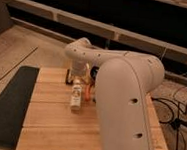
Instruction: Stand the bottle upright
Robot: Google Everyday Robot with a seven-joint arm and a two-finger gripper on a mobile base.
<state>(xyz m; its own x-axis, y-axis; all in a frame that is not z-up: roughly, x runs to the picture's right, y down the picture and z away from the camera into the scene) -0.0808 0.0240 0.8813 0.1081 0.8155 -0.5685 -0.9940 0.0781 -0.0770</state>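
The bottle (76,96) is a small whitish-clear one with a pale tan label. It sits on the wooden table (56,128) near the middle, its long axis running toward the camera; I cannot tell whether it lies flat or leans. My gripper (75,78) hangs from the white arm (120,92) right at the bottle's far end. I cannot tell if it touches the bottle. A thin orange stick-like thing (87,91) lies just right of the bottle, partly hidden by the arm.
A dark mat (8,106) runs along the table's left edge. The bulky white arm covers the table's right half. Cables (178,111) lie on the floor to the right. A dark wall with ledges stands behind.
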